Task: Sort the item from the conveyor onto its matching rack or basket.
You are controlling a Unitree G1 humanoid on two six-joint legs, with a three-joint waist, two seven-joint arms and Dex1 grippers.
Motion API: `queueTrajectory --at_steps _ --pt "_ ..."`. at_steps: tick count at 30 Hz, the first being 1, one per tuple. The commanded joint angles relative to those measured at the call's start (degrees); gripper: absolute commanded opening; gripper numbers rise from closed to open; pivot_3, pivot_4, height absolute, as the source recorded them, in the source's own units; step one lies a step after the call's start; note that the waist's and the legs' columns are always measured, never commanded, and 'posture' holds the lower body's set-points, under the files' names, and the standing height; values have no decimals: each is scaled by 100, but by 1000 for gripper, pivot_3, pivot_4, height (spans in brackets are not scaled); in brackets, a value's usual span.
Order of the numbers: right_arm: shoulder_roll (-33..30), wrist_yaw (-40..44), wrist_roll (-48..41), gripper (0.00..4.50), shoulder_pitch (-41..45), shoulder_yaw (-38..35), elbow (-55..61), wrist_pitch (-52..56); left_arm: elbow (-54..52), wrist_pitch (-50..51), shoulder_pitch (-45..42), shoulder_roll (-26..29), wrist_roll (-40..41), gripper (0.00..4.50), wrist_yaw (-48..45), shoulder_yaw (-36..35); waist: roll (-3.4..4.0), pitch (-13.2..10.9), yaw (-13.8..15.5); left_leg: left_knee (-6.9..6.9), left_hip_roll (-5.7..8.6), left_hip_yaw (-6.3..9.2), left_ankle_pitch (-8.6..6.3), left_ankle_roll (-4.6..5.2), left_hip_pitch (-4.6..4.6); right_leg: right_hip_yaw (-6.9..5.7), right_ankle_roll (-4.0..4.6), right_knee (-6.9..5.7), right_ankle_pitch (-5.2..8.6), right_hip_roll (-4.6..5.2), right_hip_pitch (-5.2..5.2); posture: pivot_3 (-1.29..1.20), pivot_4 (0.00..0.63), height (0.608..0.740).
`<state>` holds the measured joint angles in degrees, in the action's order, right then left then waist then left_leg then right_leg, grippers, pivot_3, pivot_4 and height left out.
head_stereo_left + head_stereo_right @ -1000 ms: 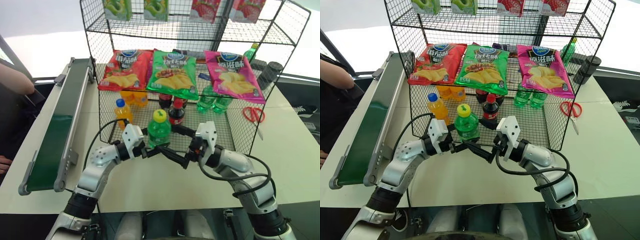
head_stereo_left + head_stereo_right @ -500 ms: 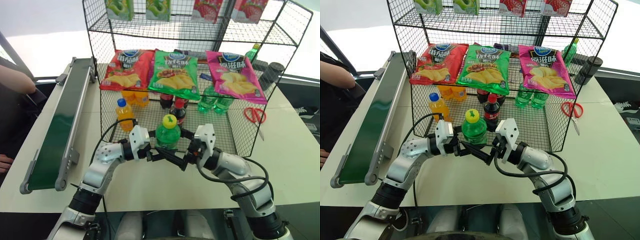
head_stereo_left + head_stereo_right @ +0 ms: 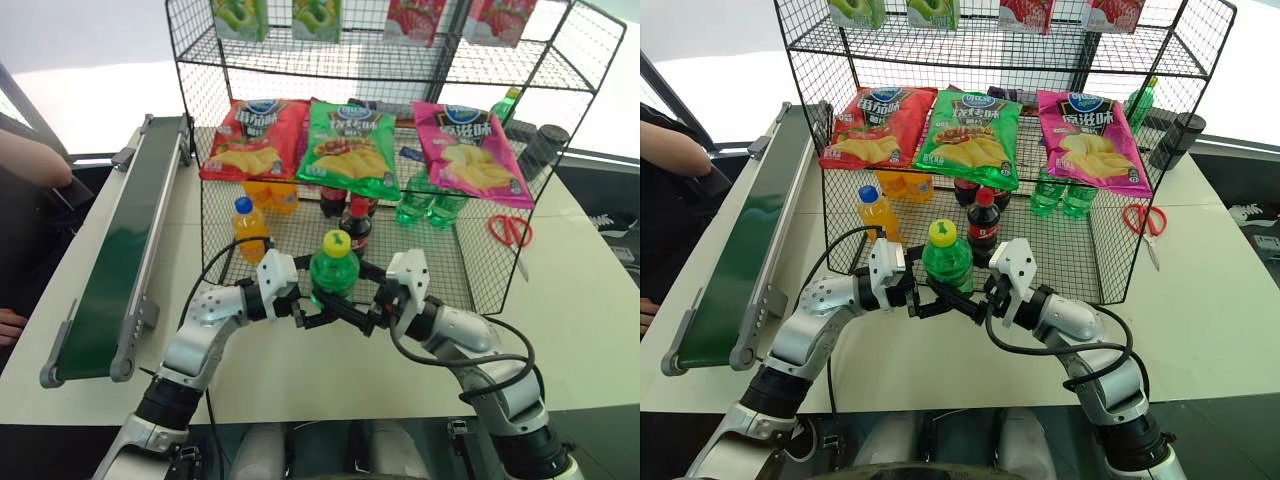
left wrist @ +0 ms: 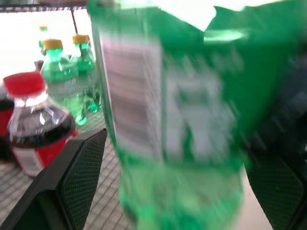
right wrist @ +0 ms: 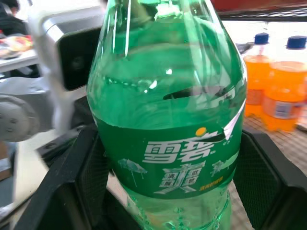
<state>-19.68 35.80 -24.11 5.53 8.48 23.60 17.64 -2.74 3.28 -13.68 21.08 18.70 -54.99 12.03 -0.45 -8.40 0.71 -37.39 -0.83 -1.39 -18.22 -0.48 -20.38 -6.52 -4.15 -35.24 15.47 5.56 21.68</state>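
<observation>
The item, a clear-green bottle [image 3: 333, 270] with a yellow cap, is held upright just above the table in front of the rack [image 3: 400, 62]. My right gripper [image 3: 352, 312] reaches in from the right and is shut on its lower part. In the right wrist view the black fingers [image 5: 259, 177] press on both sides of the labelled body [image 5: 168, 120]. From the left, my left gripper [image 3: 308, 314] is open, its fingers [image 4: 81, 177] spread to either side of the bottle [image 4: 182, 120]. The conveyor [image 3: 120, 250] runs along the table's left side with nothing on its belt.
On the rack's bottom tier stand an orange bottle [image 3: 247, 222], a cola bottle [image 3: 355, 220] and green bottles [image 3: 415, 205]. Chip bags [image 3: 345, 145] lie on the tier above. Red scissors [image 3: 508, 228] lie right of the rack. A person's arm [image 3: 30, 160] shows at far left.
My right gripper has closed on the green bottle, and my left gripper has let go and opened. The bottle has stayed between the two grippers.
</observation>
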Motion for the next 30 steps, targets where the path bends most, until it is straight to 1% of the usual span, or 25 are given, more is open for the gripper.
queueTrajectory --at_steps 1,5,7,11,14,19,26,30 --pt "47 -381 192 3047 124 -635 -130 -487 -161 -11 219 147 13 4483 13 -169 1 0 2 0 0 0 0 0 0 0 0 0 0 0 0 0 150 724" --pt "99 -818 316 3047 -8 -1251 -627 -717 -328 -48 406 198 63 4483 99 -241 4 -2 19 -1 3 -1 0 0 -2 0 0 1 0 3 -1 0 150 724" --pt "110 -978 438 3047 -82 -1398 -856 -801 -429 3 431 166 123 4483 159 -291 5 -3 15 -1 3 -1 0 0 -3 0 0 1 0 4 -1 0 150 724" --pt "363 -1376 559 3047 -146 -1635 -1328 -996 -670 196 425 110 291 4483 299 -376 17 -5 -12 2 -1 -1 0 0 1 2 0 0 0 6 -1 0 150 724" --pt "600 -1737 736 3047 39 -1751 -1881 -1249 -919 375 465 145 375 4483 359 -377 25 -7 -32 4 -4 -6 0 0 3 7 0 -4 0 4 3 0 150 724" --pt "784 -2026 968 3047 477 -1849 -2900 -1726 -1118 508 503 156 409 4483 411 -331 31 -11 -29 3 -2 -8 1 -1 2 8 0 -4 0 1 3 0 150 724" --pt "809 -2359 1117 3047 1140 -2042 -4140 -2317 -1253 618 492 127 439 4483 478 -329 34 -12 -9 2 0 -9 4 -6 1 8 0 -4 0 0 2 0 150 724" --pt "793 -2409 1130 3047 1312 -2107 -4495 -2509 -1270 627 503 120 437 4483 502 -333 35 -12 -16 3 0 -10 9 -15 1 8 0 -4 0 1 2 0 150 724"
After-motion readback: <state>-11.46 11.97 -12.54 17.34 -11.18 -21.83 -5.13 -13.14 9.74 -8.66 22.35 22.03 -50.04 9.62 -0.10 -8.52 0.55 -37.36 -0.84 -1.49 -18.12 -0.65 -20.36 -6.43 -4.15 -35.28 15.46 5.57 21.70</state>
